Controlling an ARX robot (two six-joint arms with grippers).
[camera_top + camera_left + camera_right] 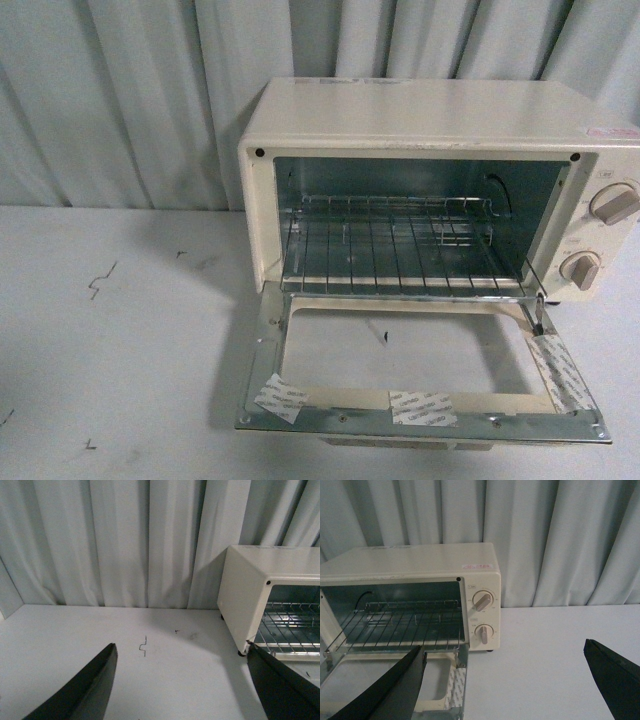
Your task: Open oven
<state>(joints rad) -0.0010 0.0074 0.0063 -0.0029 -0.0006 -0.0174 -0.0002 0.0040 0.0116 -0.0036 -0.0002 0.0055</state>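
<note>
cream-white boxy toaster oven [440,130] upper right of front frame on white counter [120,330] | glass-windowed door [420,375] dropped flat, lower right | wire rack [400,255] inside | left end effector [182,680] closed, holding nothing | right end effector [505,680] released, holding nothing

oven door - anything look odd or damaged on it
Yes: the oven door, lying fully open and flat, has printed tape patches stuck along its inner frame, one strip running down its right edge. No breakage is visible.
</note>
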